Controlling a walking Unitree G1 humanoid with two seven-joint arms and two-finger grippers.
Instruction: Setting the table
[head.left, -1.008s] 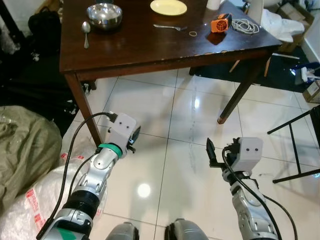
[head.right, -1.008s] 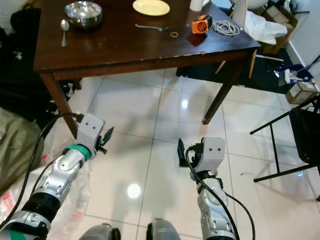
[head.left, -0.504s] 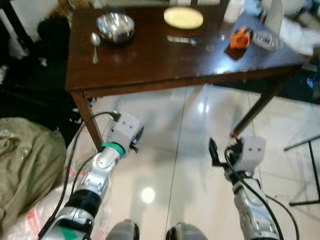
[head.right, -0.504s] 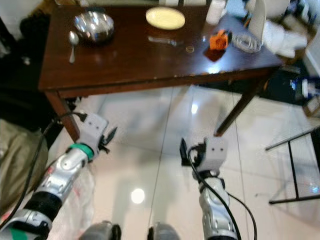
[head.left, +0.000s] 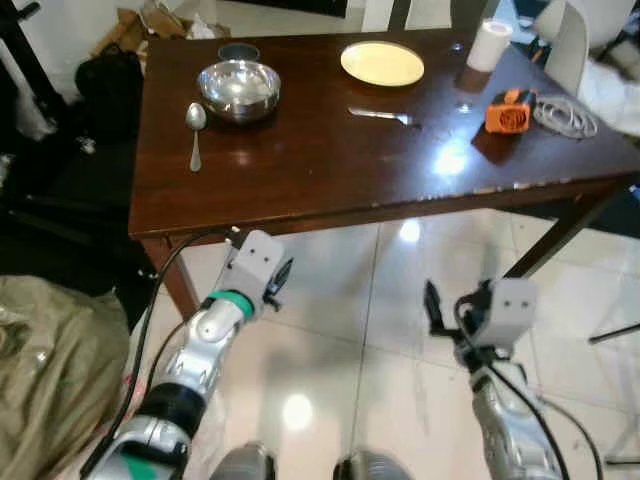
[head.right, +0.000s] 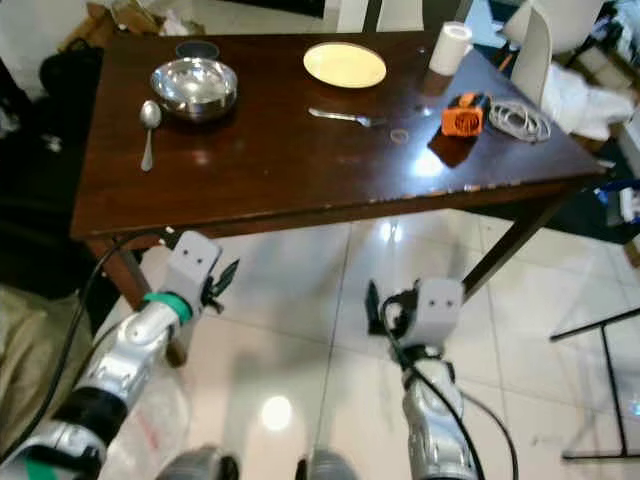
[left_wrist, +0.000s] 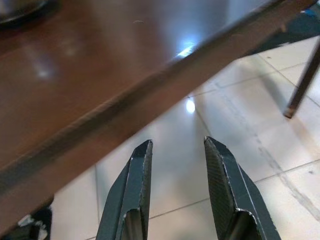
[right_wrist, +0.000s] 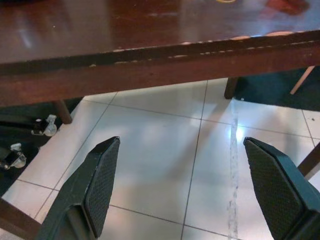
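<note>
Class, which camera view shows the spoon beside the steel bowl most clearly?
The right eye view: the spoon lies whole and unblocked on the table left of the bowl. The left eye view shows it equally whole. The wrist views show table edge and floor.

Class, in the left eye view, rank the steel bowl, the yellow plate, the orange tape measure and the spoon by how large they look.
1. Bowl and plate: about alike across, so no ranking between them; the plate also lies farther back.
2. Spoon: long but thin.
3. Tape measure: smallest.
</note>
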